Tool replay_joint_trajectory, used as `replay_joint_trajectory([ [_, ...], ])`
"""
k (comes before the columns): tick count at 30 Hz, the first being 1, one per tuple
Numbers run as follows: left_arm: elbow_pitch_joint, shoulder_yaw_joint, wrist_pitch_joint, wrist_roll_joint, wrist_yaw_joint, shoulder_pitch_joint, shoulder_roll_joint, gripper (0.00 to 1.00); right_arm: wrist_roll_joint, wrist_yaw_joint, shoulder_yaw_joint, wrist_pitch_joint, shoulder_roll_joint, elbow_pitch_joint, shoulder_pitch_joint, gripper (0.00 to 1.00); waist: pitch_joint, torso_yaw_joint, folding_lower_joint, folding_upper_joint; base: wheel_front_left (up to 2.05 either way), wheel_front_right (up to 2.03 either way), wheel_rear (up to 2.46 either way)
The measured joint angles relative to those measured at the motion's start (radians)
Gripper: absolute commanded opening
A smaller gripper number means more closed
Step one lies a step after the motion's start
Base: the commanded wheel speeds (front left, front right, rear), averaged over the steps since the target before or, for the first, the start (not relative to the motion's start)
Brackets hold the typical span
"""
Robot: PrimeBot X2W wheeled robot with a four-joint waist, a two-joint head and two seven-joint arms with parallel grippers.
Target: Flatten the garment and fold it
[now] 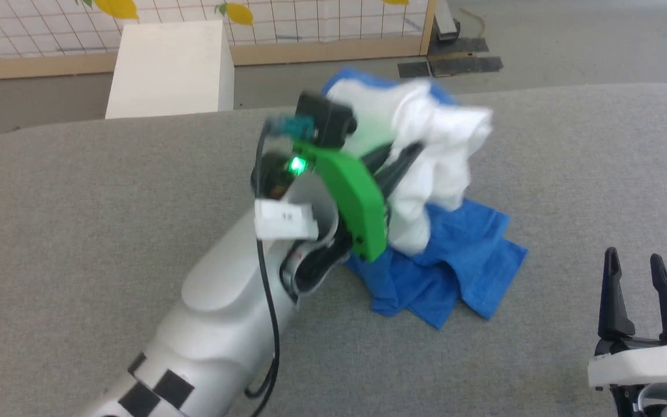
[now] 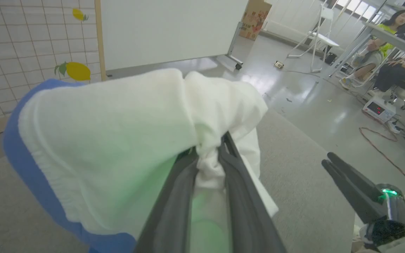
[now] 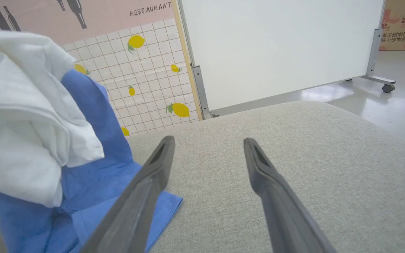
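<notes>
We are working at the flattening step, and the folding is not yet begun. Nearest us, well apart from the garment [image 1: 455, 266] and off to its right, our right pincer [image 1: 633, 258] is hovering over the grey counter [image 1: 79, 202] with its two fingers spread and nothing between them; in the right wrist view the garment's blue cloth is lying just beside the left of those fingers. Farther in, our left pincer [image 2: 207, 151] is clamping a bunch of the garment's white body, fingers pinched tight on the cloth, and is holding that part up off the counter; the white cloth is draping in a lump over the fingertips, with a blue edge showing round its far side, while the blue sleeve cloth below is lying crumpled on the counter. Beyond the garment, a white box [image 1: 171, 69] is standing past the counter's far edge.

We are judging that the next move is calling for a second hold; the right pincer is needing to reach across to the garment and take an edge well apart from the left's grip, so that the two can draw the cloth wide and lay it flat; which hem or shoulder is which, we cannot tell from the bunch.
</notes>
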Motion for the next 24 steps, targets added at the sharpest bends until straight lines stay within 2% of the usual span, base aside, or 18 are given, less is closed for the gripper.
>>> replay_joint_trajectory([
  [3, 0.125, -0.019, -0.048, 0.03, 0.004, 0.039, -0.003, 0.0, -0.002, 0.0, 0.012, 0.0, 0.0, -0.001, -0.017, 1.0, 0.019, -0.002, 0.0, 0.0, 0.0, 0.0, 0.0],
  [7, 0.283, -0.044, -0.04, 0.03, 0.005, 0.059, -0.01, 0.0, -0.003, 0.0, 0.026, 0.0, 0.0, -0.005, -0.047, 1.0, 0.051, -0.008, 0.0, 0.0, 0.0, 0.0, 0.0],
  [11, 0.365, -0.057, -0.033, 0.017, 0.005, 0.057, -0.026, 0.0, -0.003, 0.0, 0.028, 0.0, 0.0, -0.004, -0.063, 1.0, 0.084, -0.014, 0.0, 0.0, 0.0, 0.0, 0.0],
  [12, 0.377, -0.056, -0.044, 0.015, 0.005, 0.055, -0.032, 0.47, -0.003, 0.0, 0.027, 0.0, 0.0, -0.004, -0.064, 1.0, 0.093, -0.015, 0.0, 0.0, 0.0, 0.0, 0.0],
  [13, 0.387, -0.055, -0.059, 0.01, 0.005, 0.049, -0.036, 1.0, -0.003, 0.0, 0.026, 0.0, 0.0, -0.003, -0.065, 1.0, 0.1, -0.015, 0.0, 0.0, 0.0, 0.0, 0.0],
  [18, 0.387, -0.07, -0.119, -0.019, 0.003, 0.011, -0.041, 1.0, -0.01, 0.0, 0.005, 0.0, 0.0, 0.004, -0.065, 1.0, 0.108, -0.007, 0.0, 0.0, 0.0, 0.0, 0.0],
  [24, 0.281, -0.092, -0.229, -0.034, 0.002, -0.003, -0.043, 1.0, -0.018, 0.0, -0.005, 0.0, 0.0, 0.013, -0.056, 1.0, 0.064, 0.016, 0.0001, 0.0, 0.0, 0.0, 0.0],
])
